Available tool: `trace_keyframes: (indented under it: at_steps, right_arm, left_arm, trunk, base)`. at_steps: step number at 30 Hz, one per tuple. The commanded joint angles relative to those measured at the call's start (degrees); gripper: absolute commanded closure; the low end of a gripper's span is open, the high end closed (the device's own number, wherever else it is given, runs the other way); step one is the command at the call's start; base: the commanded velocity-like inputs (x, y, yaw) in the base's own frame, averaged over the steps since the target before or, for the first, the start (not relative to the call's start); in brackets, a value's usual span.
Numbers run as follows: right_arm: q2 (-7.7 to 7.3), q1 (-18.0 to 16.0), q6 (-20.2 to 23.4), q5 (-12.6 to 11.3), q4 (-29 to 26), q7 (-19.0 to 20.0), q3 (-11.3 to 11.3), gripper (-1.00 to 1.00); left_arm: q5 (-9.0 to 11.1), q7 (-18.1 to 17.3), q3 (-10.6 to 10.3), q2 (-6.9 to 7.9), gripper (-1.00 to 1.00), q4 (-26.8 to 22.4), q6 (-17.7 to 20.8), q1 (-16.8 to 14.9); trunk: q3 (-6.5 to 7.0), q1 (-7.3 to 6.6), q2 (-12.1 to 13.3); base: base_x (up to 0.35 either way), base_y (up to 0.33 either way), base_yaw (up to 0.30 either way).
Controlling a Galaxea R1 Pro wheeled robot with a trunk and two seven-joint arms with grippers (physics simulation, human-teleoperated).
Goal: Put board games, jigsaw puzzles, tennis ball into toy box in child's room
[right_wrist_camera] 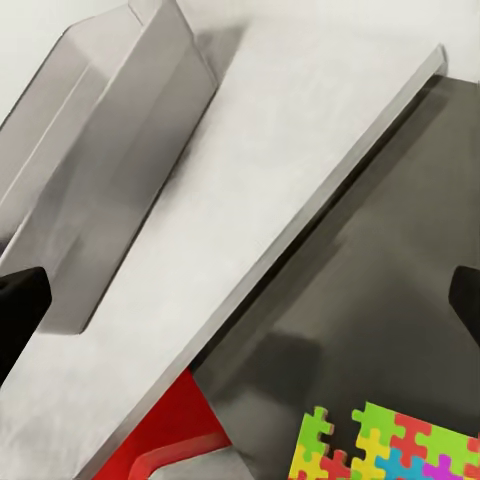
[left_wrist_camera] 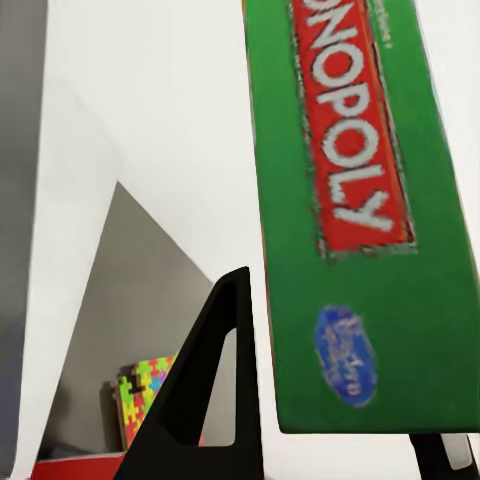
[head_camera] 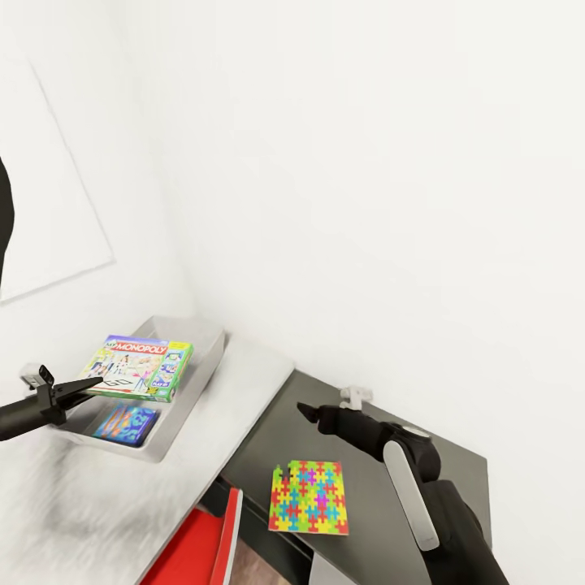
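Note:
A white and green Monopoly board game (head_camera: 140,367) hangs tilted over the light grey toy box (head_camera: 197,340), with my left gripper (head_camera: 91,382) shut on its near edge. The left wrist view has the game's green side (left_wrist_camera: 350,200) between my fingers (left_wrist_camera: 210,400). A flat blue multicoloured piece (head_camera: 126,423) lies inside the toy box. One jigsaw puzzle (head_camera: 309,497) lies on a dark grey surface (head_camera: 374,487) beside the table's pale top (head_camera: 236,390). Above that dark surface, my right gripper (head_camera: 309,410) is open with nothing in it, fingers (right_wrist_camera: 20,310) wide apart.
White walls close in behind the table and on the left. A red object (head_camera: 203,544) sits below the table's front edge. The right wrist view has the toy box's outer wall (right_wrist_camera: 90,150), the pale top (right_wrist_camera: 250,200) and the jigsaw's corner (right_wrist_camera: 390,445).

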Motion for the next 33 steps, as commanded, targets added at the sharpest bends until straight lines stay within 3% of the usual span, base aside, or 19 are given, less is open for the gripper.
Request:
trace_keyframes:
  at_steps: [1, 33]
  right_arm:
    - [0.03, 0.0, 0.3, 0.2, 0.0, 0.3, -0.1, -1.0]
    - [-0.37, 0.0, 0.3, 0.4, -0.1, 0.4, -0.1, -1.0]
  left_arm:
    - [0.2, -0.1, 0.0, 0.02, 1.0, 0.0, 0.5, 0.0]
    - [0.2, 0.1, 0.1, -0.06, 1.0, 0.0, 0.6, -0.1]
  trunk:
    - [-0.12, 0.05, -0.1]
    - [-0.12, 0.05, -0.1]
  base:
    - [0.136, 0.025, 0.0]
    - [0.012, 0.002, 0.0]
